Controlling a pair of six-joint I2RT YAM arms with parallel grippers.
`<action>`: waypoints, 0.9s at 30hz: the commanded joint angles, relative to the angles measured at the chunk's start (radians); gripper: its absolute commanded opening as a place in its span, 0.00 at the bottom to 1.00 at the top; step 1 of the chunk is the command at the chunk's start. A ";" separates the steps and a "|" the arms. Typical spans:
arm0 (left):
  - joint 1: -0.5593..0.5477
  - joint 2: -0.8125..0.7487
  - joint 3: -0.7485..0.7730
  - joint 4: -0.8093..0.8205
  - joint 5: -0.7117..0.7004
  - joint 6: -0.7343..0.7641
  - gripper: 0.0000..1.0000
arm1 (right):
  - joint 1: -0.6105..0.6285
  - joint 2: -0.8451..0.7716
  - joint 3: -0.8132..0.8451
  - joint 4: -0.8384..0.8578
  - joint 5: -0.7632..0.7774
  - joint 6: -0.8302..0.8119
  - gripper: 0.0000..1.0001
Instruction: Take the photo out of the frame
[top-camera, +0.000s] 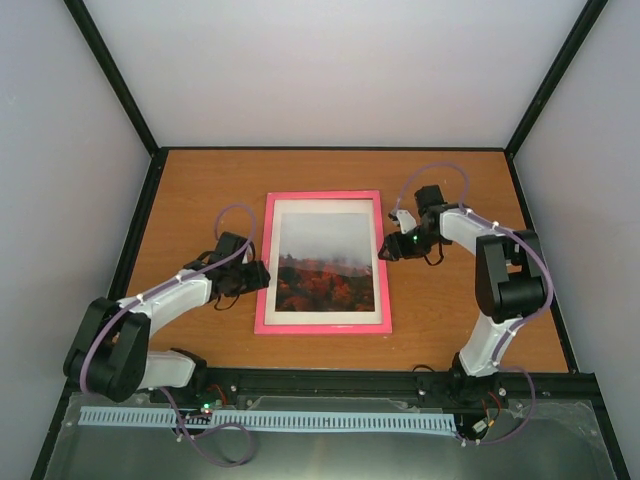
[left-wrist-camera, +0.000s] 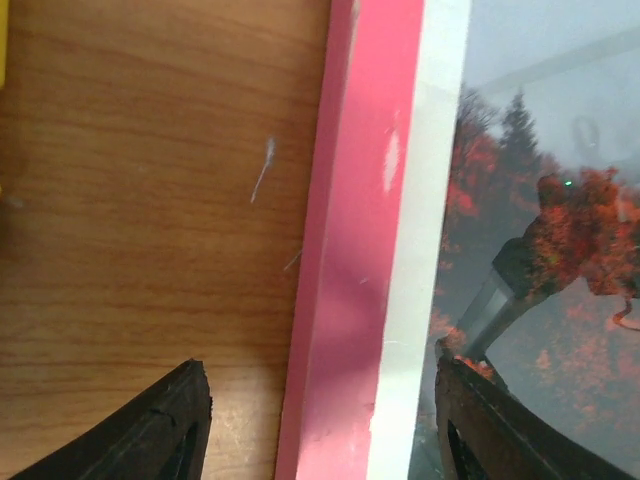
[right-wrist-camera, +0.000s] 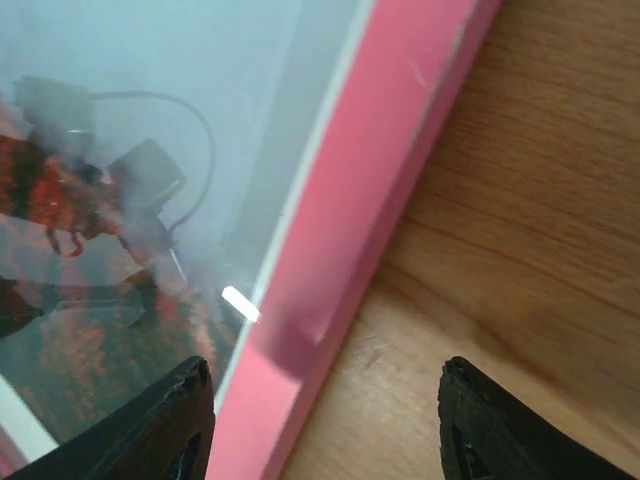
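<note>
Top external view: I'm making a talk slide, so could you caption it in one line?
Open left end effector and open right end effector flank the pink frame holding the photo.

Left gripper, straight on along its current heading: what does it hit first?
Probably the frame: its pink left rail sits centred between the open fingers of the left gripper. The outer finger heads for the table, the inner one for the photo. Height above the rail is unclear.

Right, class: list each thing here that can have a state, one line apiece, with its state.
the frame, lying flat, face up.
the photo, inside the frame, not yet removed.
left gripper, open, jaws astride the frame's left border.
right gripper, open, jaws astride the frame's right border.
</note>
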 joint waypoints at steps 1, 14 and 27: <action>-0.011 0.026 -0.011 0.035 0.013 -0.033 0.61 | 0.005 0.031 0.033 -0.017 0.060 0.039 0.61; -0.011 0.092 -0.020 0.061 0.042 -0.017 0.60 | 0.007 0.148 0.057 -0.004 -0.127 0.038 0.55; -0.011 0.067 -0.017 0.068 0.016 -0.016 0.55 | 0.007 0.125 0.067 -0.008 -0.178 0.061 0.22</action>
